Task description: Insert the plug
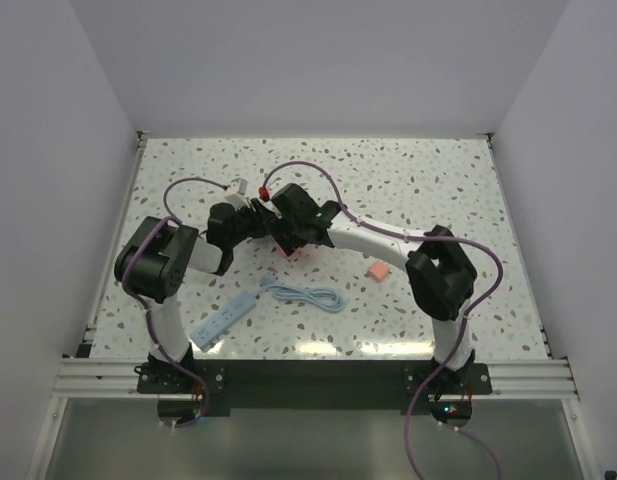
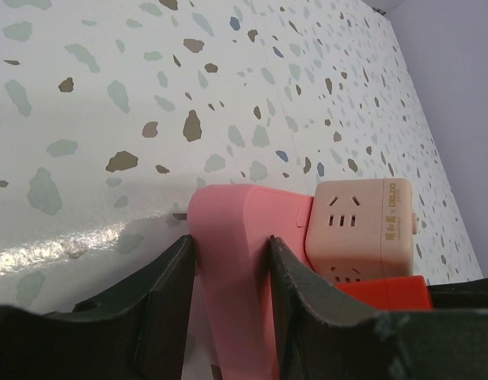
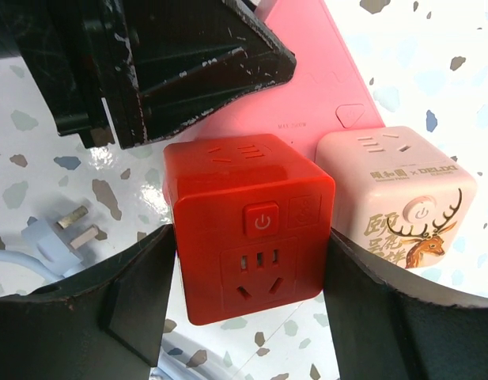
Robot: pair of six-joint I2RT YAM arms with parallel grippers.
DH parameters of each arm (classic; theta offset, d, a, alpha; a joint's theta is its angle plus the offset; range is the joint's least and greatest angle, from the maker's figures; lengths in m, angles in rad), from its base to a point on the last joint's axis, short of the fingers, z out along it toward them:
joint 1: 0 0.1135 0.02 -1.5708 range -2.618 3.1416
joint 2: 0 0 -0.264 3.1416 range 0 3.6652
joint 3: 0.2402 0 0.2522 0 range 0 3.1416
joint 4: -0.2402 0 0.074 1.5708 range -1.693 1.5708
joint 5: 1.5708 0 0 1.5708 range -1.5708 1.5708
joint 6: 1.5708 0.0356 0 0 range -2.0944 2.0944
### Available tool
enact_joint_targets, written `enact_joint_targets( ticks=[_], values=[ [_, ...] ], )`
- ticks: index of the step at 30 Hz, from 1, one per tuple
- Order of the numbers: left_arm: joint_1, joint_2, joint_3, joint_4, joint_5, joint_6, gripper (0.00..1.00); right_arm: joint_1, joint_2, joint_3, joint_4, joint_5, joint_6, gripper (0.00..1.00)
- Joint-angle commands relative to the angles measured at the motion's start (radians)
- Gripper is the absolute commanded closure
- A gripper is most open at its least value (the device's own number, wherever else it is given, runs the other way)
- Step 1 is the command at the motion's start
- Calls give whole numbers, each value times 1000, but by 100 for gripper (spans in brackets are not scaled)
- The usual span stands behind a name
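A small salmon-orange cube lies alone on the table to the right of both grippers; neither wrist view shows it. My left gripper (image 1: 258, 222) (image 2: 228, 245) is shut on the edge of a flat pink triangle block (image 2: 236, 237) (image 3: 307, 87). My right gripper (image 1: 286, 238) (image 3: 251, 237) is shut on a larger bright red socket cube (image 3: 247, 229) (image 2: 386, 293) that sits against the pink block. A pale pink socket cube with a deer print (image 3: 398, 198) (image 2: 358, 226) stands right beside the red cube.
A light blue cable (image 1: 308, 295) lies coiled in front of the grippers, its pronged plug (image 3: 69, 226) near my right gripper's left finger. A white power strip (image 1: 223, 322) lies near the left arm's base. The speckled table (image 1: 418, 180) has walls on three sides.
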Motion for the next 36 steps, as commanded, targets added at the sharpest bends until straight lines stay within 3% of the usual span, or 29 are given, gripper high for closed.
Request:
enact_joint_targets(
  ticks=[1,20,36],
  values=[
    [-25,41,-58,-94,117,48,100,2,75,52,98,62,-13,100],
    [-21,99,-30,-83,160,40,100,42,51,-126,101,154,27,100],
    [-21,105,-30,-86,174,60,100,19,210,42,-22,104,-2,100]
  ],
)
